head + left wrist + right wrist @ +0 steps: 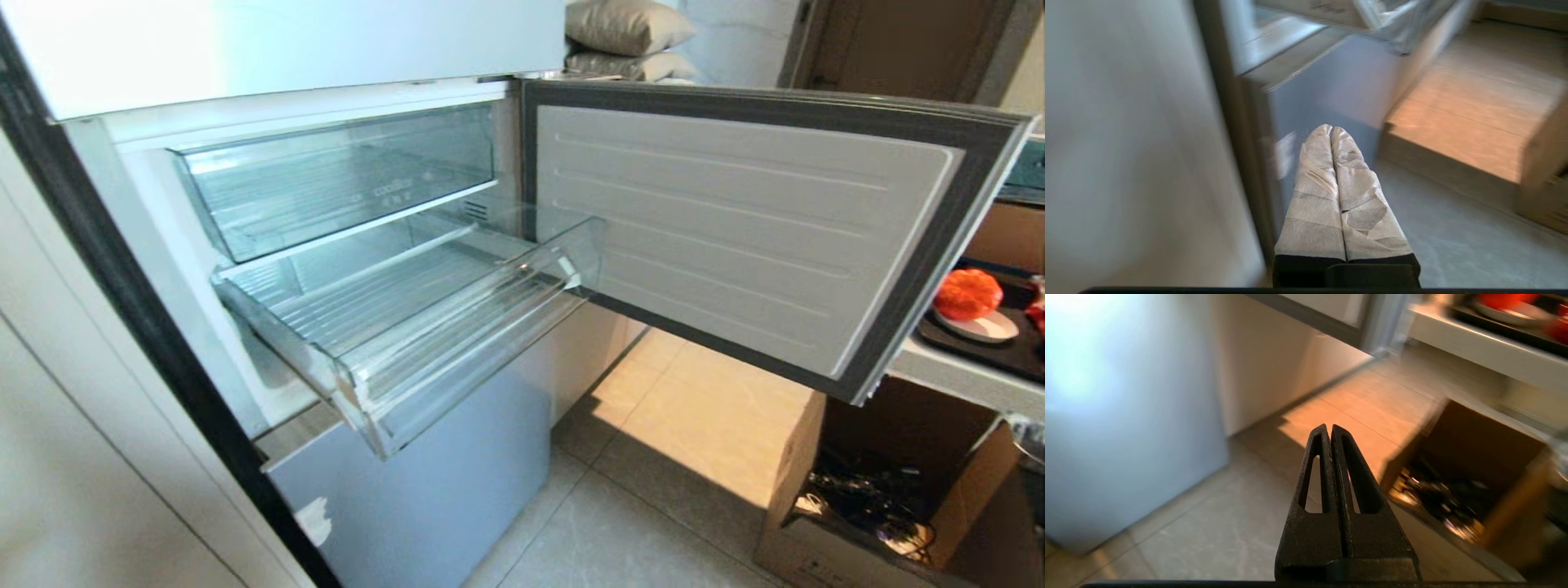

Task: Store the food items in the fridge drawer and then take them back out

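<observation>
Both grippers, left gripper (1330,130) and right gripper (1329,428), pressed together, hang low, well apart from the orange fruit (968,294).

Fridge drawer (424,343) pulled out at centre left of the head view, under the clear bin (335,175). Open fridge door (751,220) swung out to the right. Fruit (967,294) on a plate (984,327) at far right edge. Cardboard box (890,490) on floor, lower right.
</observation>
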